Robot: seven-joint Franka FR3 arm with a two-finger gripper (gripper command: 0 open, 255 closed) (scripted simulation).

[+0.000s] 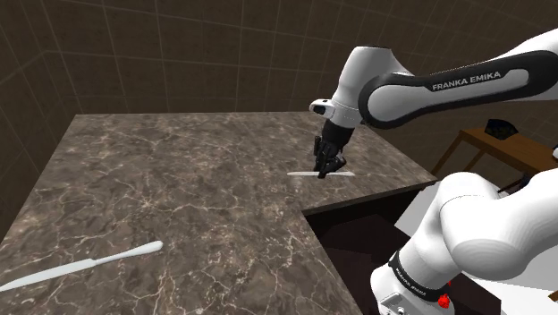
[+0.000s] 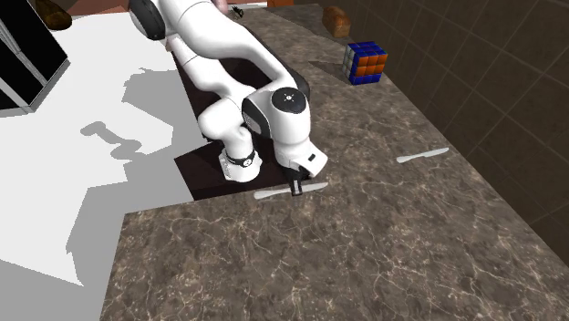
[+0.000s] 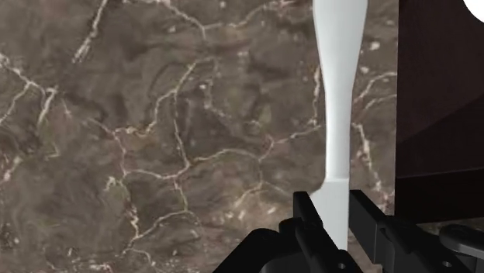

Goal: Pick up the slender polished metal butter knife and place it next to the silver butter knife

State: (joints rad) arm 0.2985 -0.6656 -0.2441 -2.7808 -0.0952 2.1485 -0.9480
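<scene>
We find the gripper point(image 3: 333, 203) pointing straight down at the pale butter knife point(image 3: 341, 116). Its fingers pinch the narrow shaft from both sides while the knife lies flat on the marble counter point(image 1: 179, 179) near the stand-side edge, a hold we judge suited to lifting. The second knife point(image 1: 80, 267) lies well apart. The arm point(image 1: 474, 80) reads FRANKA EMIKA.

Rubik's cube point(image 2: 365, 62) on marble counter point(image 2: 365, 246) near tiled wall point(image 2: 492, 55).

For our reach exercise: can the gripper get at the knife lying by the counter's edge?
Probably yes: the gripper is down at the knife, its fingers appearing to clasp it, with nothing else on the counter nearby.
</scene>
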